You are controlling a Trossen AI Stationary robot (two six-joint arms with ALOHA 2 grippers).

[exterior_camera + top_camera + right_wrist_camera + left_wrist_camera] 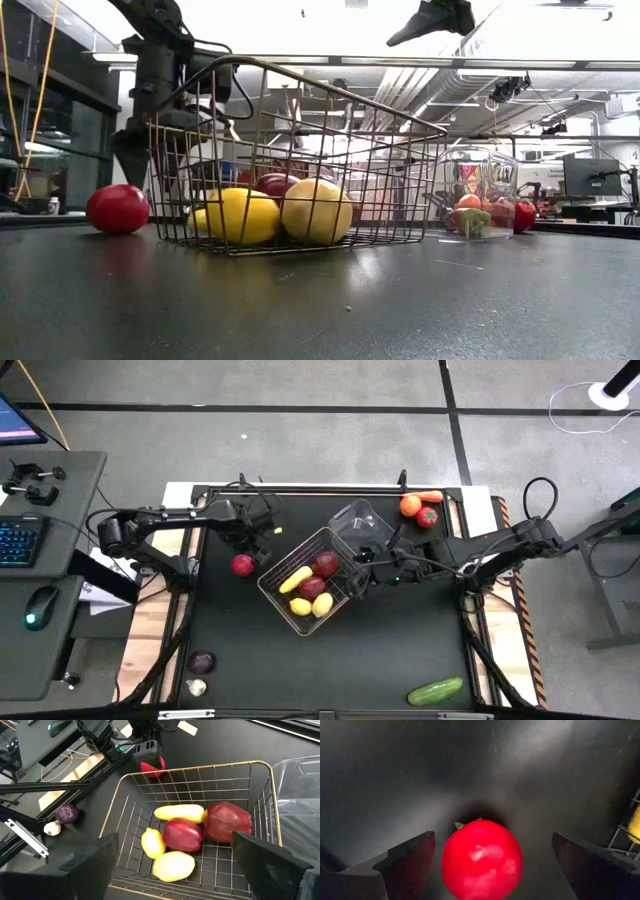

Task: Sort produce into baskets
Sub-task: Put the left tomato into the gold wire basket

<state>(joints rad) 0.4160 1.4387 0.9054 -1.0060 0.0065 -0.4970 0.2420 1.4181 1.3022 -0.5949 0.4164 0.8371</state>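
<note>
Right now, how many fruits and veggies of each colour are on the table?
Red: 4
Yellow: 3
Orange: 2
Purple: 1
White: 1
Green: 2
Total: 13

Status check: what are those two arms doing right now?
Left gripper open, straddling red apple beside wire basket. Right gripper open, over the basket. Nothing blocking.
</note>
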